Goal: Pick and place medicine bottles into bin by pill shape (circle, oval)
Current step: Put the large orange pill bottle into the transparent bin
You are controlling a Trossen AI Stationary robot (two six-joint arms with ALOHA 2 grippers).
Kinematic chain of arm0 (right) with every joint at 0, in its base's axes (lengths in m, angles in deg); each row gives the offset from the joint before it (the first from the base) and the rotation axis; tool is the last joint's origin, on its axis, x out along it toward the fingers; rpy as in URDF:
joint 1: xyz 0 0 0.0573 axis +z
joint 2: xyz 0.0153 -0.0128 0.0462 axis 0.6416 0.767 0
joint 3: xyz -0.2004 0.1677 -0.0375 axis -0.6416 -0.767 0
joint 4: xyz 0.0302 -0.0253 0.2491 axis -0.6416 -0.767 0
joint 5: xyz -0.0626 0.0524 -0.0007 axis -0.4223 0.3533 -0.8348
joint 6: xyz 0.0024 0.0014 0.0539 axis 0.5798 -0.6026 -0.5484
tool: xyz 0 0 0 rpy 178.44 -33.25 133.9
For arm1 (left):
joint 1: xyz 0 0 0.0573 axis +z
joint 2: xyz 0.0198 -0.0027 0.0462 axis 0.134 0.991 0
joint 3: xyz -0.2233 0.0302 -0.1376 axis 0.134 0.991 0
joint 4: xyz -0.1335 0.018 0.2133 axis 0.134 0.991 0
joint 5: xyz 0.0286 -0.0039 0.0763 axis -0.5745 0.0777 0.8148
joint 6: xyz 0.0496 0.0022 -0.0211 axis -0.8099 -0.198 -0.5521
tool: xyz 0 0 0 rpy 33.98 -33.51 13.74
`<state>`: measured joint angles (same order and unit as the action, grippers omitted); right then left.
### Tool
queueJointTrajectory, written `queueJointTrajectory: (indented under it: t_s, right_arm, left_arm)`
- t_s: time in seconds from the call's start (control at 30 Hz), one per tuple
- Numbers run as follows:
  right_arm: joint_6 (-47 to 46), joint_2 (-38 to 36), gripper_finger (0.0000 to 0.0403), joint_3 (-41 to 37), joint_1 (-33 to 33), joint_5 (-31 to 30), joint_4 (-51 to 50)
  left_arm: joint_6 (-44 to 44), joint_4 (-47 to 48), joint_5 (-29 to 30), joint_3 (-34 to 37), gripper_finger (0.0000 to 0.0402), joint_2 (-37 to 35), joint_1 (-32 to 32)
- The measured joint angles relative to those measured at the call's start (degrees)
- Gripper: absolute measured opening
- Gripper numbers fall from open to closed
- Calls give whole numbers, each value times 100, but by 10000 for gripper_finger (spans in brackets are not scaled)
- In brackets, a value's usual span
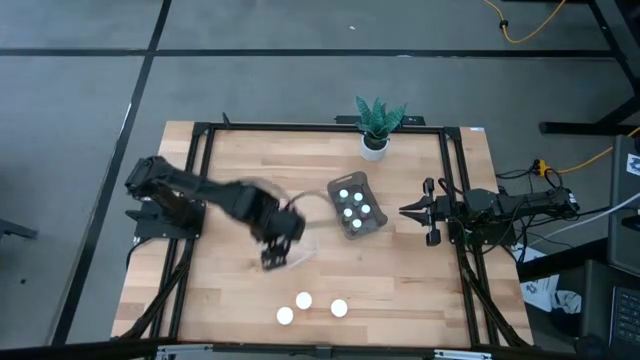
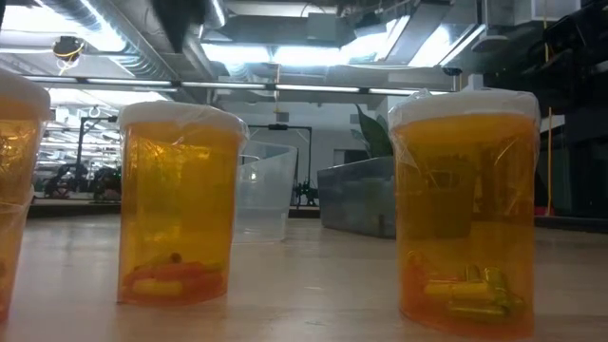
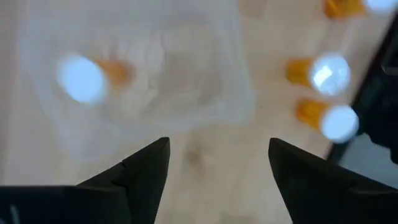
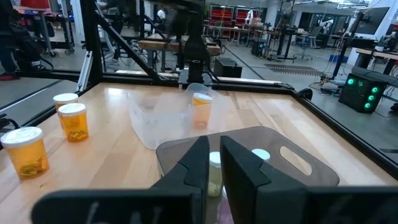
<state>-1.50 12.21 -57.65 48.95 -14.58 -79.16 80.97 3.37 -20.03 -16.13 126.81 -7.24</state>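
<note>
My left gripper [image 1: 272, 260] [image 3: 217, 163] hangs open above the table, pointing down over the clear bin [image 3: 149, 81] [image 4: 158, 118], with nothing between its fingers. One amber medicine bottle [image 3: 81, 78] [image 4: 201, 108] stands upright on its base inside the clear bin. Three more amber bottles [image 1: 303, 300] [image 2: 176, 204] stand on the table near its front edge. The smoky dark bin [image 1: 356, 207] [image 4: 298, 163] holds several small white-capped bottles [image 1: 350, 212]. My right gripper [image 1: 412, 211] [image 4: 214, 163] waits shut at the table's right, level with its tips toward the dark bin.
A white pot with a green plant [image 1: 377, 128] stands at the far edge. A black frame [image 1: 452, 180] runs around the wooden tabletop. Bare wood lies between the bins and the three near bottles.
</note>
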Motion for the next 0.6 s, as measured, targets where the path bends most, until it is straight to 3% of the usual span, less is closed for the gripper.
queueJointTrajectory:
  t_s: [0.17, 0.3, 0.6]
  right_arm:
    - [2, 2, 43, 0, 0, 2, 1]
    - [0, 2, 43, 0, 0, 2, -1]
    - [1, -4, 43, 0, -1, 2, 3]
  left_arm:
    - [1452, -336, 597, 197, 262, 23, -1144]
    - [2100, -893, 746, 680, 253, 91, -1870]
    - [2131, -2432, 703, 1486, 252, 993, -2760]
